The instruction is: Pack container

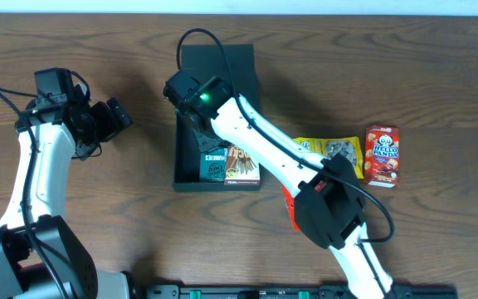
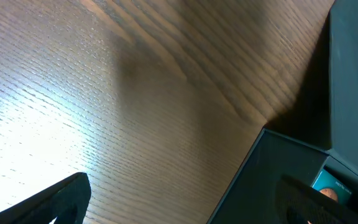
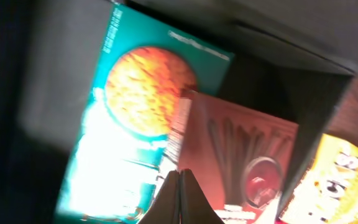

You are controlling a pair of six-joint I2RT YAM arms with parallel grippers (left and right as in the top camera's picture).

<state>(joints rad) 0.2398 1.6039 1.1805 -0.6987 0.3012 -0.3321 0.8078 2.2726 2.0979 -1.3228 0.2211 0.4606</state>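
**Right gripper shut inside the container, left one gaping beside it**

From the robot's side of the table (image 1: 438,83), the first thing I see is an orange packet (image 1: 289,208) peeking out from under the right arm. A little farther out lie a yellow packet (image 1: 332,150) and, to its right, a red Panda carton (image 1: 382,155), both on bare wood.

The container (image 1: 178,166) sits mid-table with its flap open at the far end. At its near end a teal packet (image 3: 135,124) and a red-brown packet (image 3: 241,155) lie flat, side by side and touching. The yellow packet is just outside the wall next to them.

The right arm reaches across into the container. The right gripper (image 3: 180,186) is over those two packets, its tips pressed together with nothing between them. I cannot tell whether it touches either packet.

Off to the left, the left gripper (image 2: 185,196) hangs above bare wood near the container's corner. Its jaws are spread wide and hold nothing.
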